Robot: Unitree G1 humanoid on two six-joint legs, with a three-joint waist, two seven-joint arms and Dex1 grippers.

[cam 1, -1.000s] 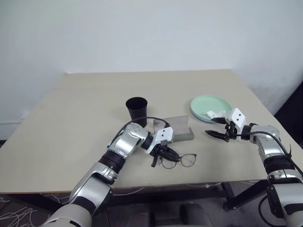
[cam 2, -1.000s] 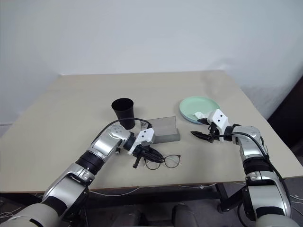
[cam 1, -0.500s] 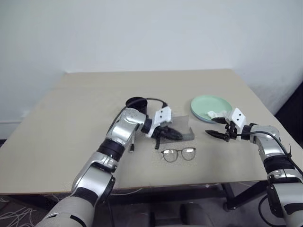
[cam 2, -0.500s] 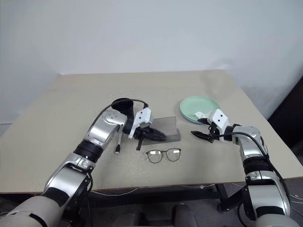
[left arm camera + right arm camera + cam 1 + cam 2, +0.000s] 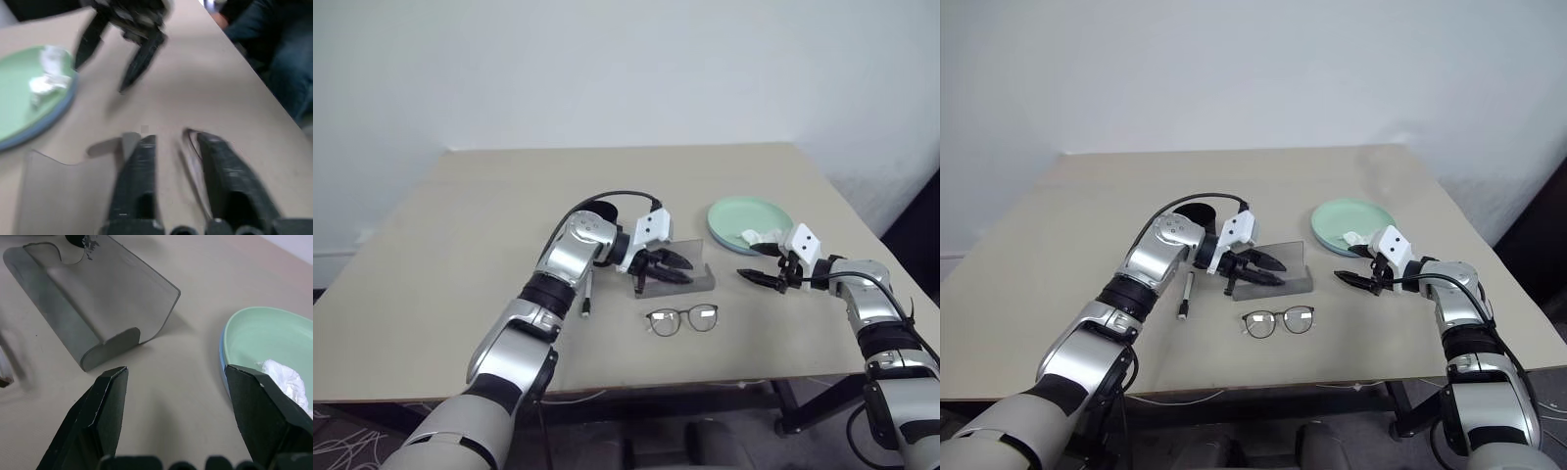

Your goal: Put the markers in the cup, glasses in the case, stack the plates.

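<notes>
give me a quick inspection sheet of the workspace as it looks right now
Surface: beige table, mostly bare on the robot's left side.
Job's things: grey case open near the centre; glasses lie on the table in front of it, outside it; one marker lies left of the case; black cup partly hidden behind the left arm; mint green plate sits on the light blue plate, already stacked.
Clutter: crumpled white tissue on the green plate.
Grippers: left gripper open over the case, holding nothing; right gripper open, empty, beside the plates.
Cables: black cable looping over the left forearm.
Surroundings: plain white wall.
</notes>
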